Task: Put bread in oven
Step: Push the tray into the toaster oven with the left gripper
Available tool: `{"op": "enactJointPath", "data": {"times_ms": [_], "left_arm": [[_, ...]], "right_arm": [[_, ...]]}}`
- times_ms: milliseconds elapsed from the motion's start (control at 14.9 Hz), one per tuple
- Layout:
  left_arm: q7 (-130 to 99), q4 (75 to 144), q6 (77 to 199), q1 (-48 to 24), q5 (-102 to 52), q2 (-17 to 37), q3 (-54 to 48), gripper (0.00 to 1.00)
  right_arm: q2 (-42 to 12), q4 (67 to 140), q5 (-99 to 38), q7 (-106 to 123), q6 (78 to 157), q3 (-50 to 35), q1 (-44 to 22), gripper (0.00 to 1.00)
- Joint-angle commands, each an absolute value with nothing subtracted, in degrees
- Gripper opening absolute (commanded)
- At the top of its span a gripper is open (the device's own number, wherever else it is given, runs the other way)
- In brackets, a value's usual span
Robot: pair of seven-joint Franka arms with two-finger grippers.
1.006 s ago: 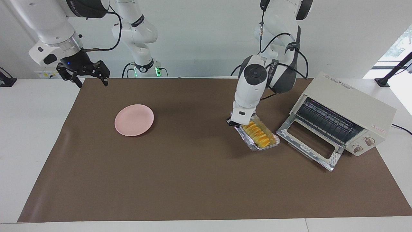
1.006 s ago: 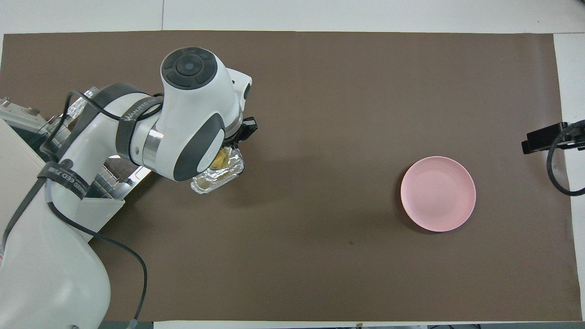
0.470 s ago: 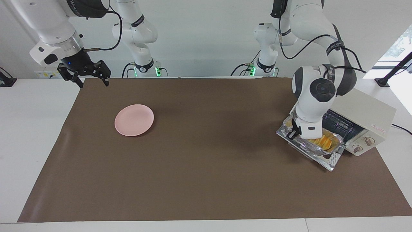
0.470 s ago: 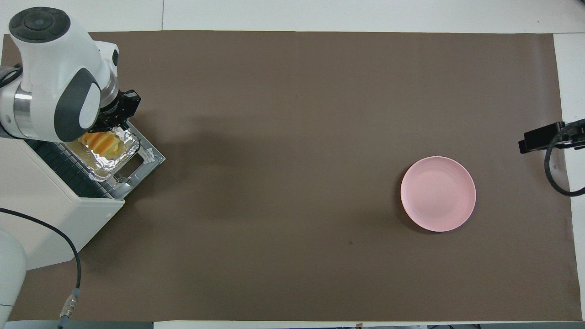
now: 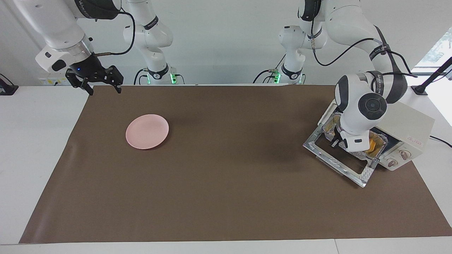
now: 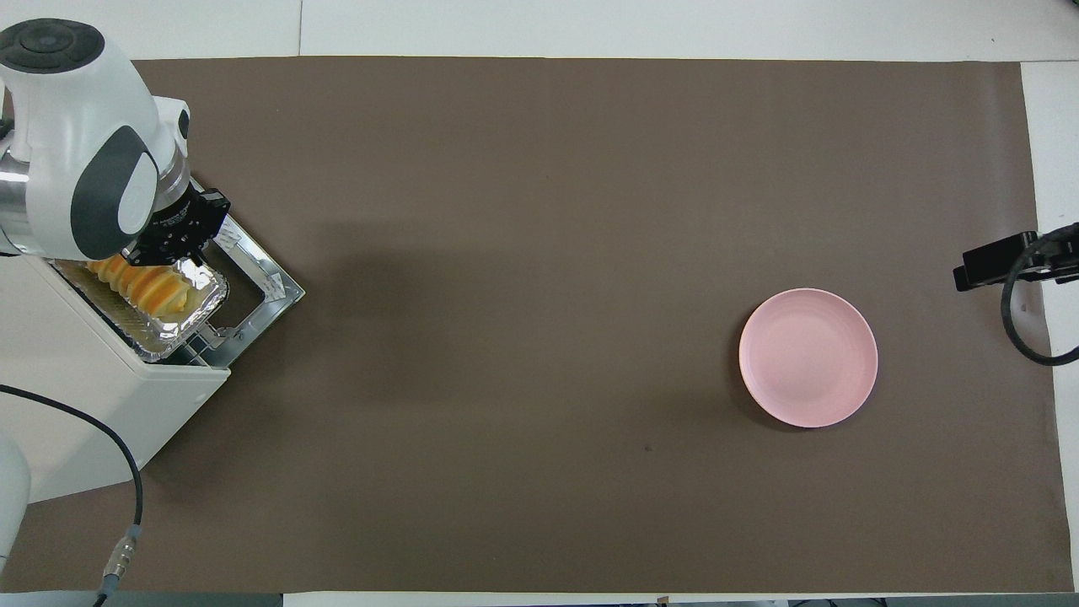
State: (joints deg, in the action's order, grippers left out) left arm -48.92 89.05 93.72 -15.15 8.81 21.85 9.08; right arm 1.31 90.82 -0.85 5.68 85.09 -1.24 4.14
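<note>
I see the oven (image 5: 399,130) at the left arm's end of the mat (image 5: 226,197), door (image 5: 339,158) down; bread (image 6: 143,287) in tray (image 6: 181,324) at its mouth. Plate (image 5: 147,131) sits toward the right arm's end.

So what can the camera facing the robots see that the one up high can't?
Only the facing view shows the oven's two knobs, its red logo, the arm bases, and the whole right gripper, open, waiting over the table's edge at the right arm's end.

Only the overhead view shows the bread clearly, ridged and orange, lying in the foil tray.

Both show the pink plate, the brown mat, the oven with its door down, and the left gripper shut on the tray at the oven's mouth.
</note>
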Motion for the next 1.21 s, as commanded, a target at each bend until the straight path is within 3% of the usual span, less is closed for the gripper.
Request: {"op": "enactJointPath", "data": {"times_ms": [0,268,1141], "left_arm": [[-48.25,91.05,91.76,-14.24,10.46,20.66,9.05,0.0],[-48.43,94.74,91.84,-14.15,10.72,18.99,9.05,0.0],[-48.34,95.27,90.96,-11.69,12.57,18.63,9.05,0.0]], "right_arm": [[2.55,92.2,-1.58,5.1,84.81,-1.67,4.66,1.0],[2.55,92.2,-1.58,5.1,84.73,-1.67,4.66,1.0],[2.55,92.2,-1.58,5.1,84.81,-1.67,4.66,1.0]]}}
